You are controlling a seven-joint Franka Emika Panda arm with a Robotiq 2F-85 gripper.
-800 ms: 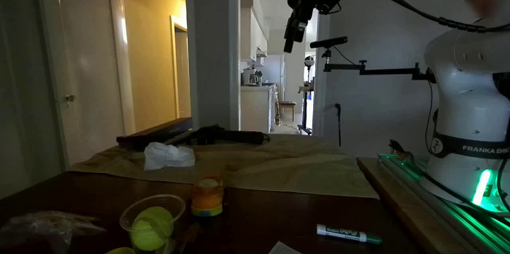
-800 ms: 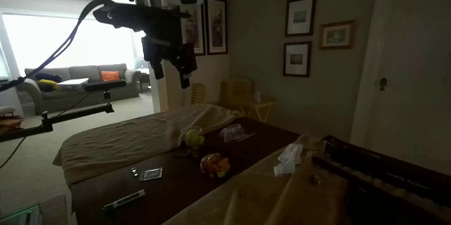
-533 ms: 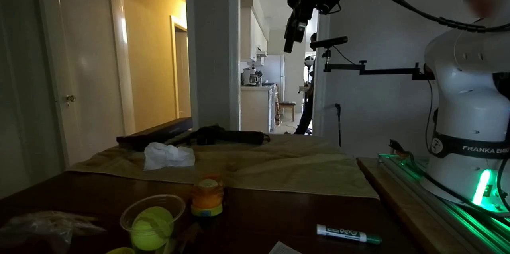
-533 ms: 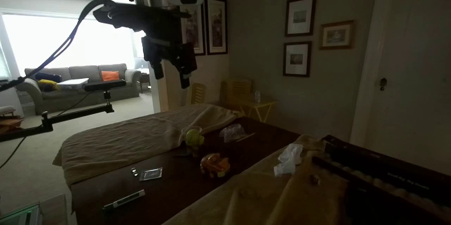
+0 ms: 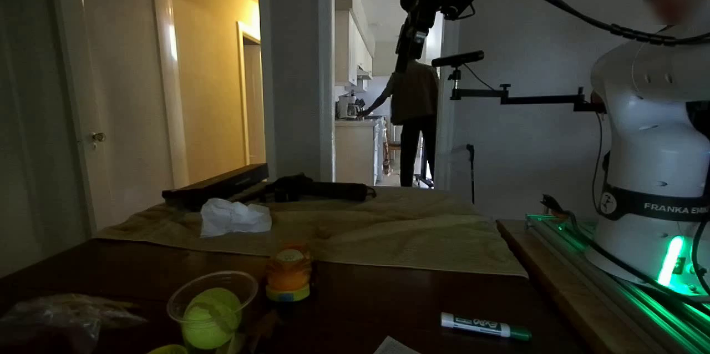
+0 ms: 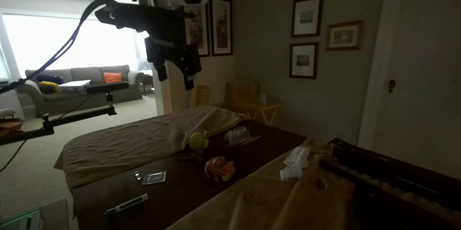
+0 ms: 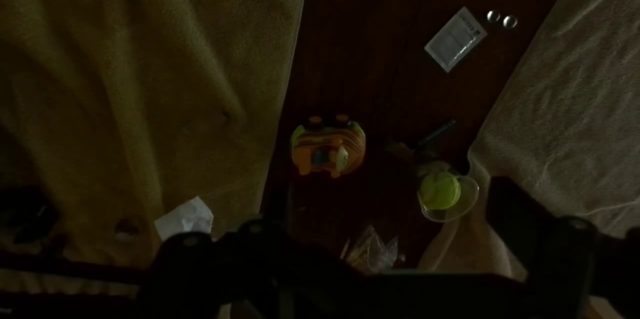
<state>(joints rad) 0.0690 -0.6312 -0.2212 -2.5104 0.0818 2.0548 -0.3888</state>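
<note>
The orange toy vehicle (image 7: 328,149) sits on the dark strip of the worktop (image 5: 377,298), between a tan cloth (image 5: 399,232) and a paler cloth (image 7: 575,124), nearer the tan one. The pincer (image 6: 175,81) hangs high above the worktop, well apart from the toy — its fingers are spread wide.

On the paler cloth's side of the toy stands a clear plastic cup (image 7: 467,199) with a yellow-green ball (image 5: 212,318) in it; the wrist view shows the ball toward one side of the cup. A slim dark stick (image 7: 436,132) lies near the cup, too dim to make out further. Also near the toy is a crumpled clear plastic bag (image 5: 77,312).

Farther off on the dark strip lie a silvery packet (image 7: 456,39), two shiny round pieces (image 7: 501,19) just beside it, and a white marker with a green cap (image 5: 485,326). Crumpled white paper (image 5: 236,218) rests on the tan cloth, near a long dark box (image 5: 216,185).

In an exterior view, a person (image 5: 416,93) shows through a doorway (image 5: 326,82) beyond the worktop — one arm stretched out to the side.
</note>
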